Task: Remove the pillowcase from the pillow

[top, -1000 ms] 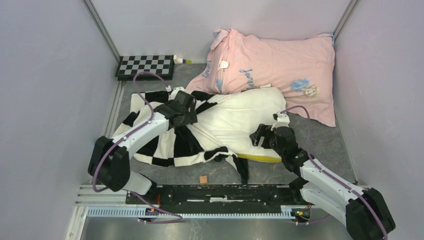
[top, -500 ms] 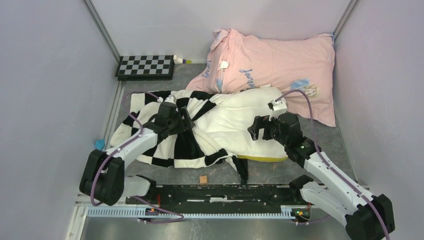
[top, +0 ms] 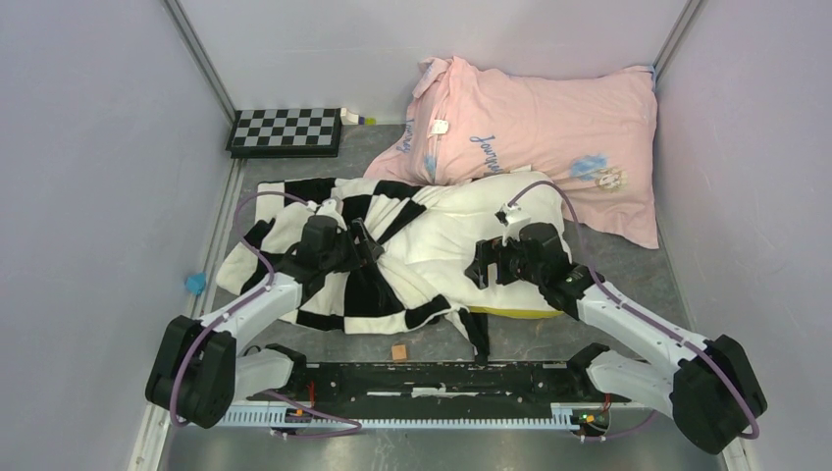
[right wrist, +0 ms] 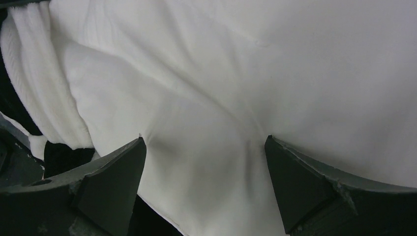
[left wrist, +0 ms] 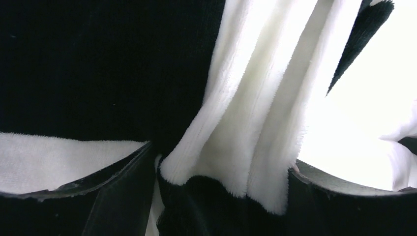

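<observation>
Pillowcase (top: 294, 257): plush, limp, light. It bunches and stretches instead of sliding as one piece, so it will probably drag on the stuffing. It lies rucked over the left part of the pillow (top: 461, 218), with loose cloth spread on the table (top: 628, 280) to the left. The right half of the pillow is already bare and rests against the pink pillow (top: 549, 123) behind it.

Pillow: soft and springy, light enough to be towed along unless pinned.

Best hold, as I judge it: a gathered fold near the case's open edge, pulled leftward and away from the pillow, with the bare end held down.

Left gripper (top: 361, 247): closing on a thick black-and-white fold, which the wrist view shows wedged between its fingers (left wrist: 123, 196).

Right gripper (top: 483, 267): dug into the bare pillow, wide open, with nothing pinched between the tips (creases run from both).

Versus one second ago: the left gripper has drawn back toward the near left but the case has hardly moved. The right gripper has shifted left across the pillow.
</observation>
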Tool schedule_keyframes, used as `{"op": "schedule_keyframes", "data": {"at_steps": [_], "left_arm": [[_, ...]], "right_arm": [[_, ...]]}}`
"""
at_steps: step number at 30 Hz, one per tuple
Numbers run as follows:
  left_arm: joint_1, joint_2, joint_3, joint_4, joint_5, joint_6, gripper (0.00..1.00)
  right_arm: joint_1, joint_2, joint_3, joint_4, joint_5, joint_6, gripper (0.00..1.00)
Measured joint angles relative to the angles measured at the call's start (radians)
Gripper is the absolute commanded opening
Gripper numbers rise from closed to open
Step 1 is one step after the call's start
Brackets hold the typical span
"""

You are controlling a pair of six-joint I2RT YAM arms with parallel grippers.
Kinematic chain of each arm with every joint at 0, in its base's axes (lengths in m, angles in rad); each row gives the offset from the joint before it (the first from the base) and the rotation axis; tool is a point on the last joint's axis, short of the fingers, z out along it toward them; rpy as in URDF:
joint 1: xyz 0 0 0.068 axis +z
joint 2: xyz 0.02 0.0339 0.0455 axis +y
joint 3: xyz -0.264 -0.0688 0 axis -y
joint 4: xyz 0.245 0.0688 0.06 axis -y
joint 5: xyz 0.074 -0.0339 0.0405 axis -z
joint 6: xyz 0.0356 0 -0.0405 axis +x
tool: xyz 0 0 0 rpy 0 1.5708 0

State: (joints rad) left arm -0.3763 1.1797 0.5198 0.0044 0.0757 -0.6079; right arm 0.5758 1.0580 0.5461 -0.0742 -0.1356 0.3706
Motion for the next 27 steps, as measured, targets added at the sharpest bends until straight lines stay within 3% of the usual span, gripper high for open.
{"op": "schedule_keyframes", "data": {"at_steps": [9, 15, 22, 27], "left_arm": [[0.000, -0.034, -0.067, 0.093, 0.021, 0.000, 0.76], [-0.002, -0.066, -0.090, 0.107, 0.016, 0.000, 0.76], [-0.006, -0.111, -0.117, 0.111, 0.013, 0.000, 0.76], [-0.007, -0.125, -0.122, 0.112, 0.013, 0.000, 0.76]], "right_arm": [[0.062, -0.201, -0.013, -0.154, -0.011, -0.133, 0.98], [0.079, -0.283, -0.080, -0.185, 0.030, -0.097, 0.98], [0.080, -0.372, -0.138, -0.220, 0.121, 0.118, 0.98], [0.080, -0.547, -0.202, -0.255, 0.221, 0.385, 0.98]]}}
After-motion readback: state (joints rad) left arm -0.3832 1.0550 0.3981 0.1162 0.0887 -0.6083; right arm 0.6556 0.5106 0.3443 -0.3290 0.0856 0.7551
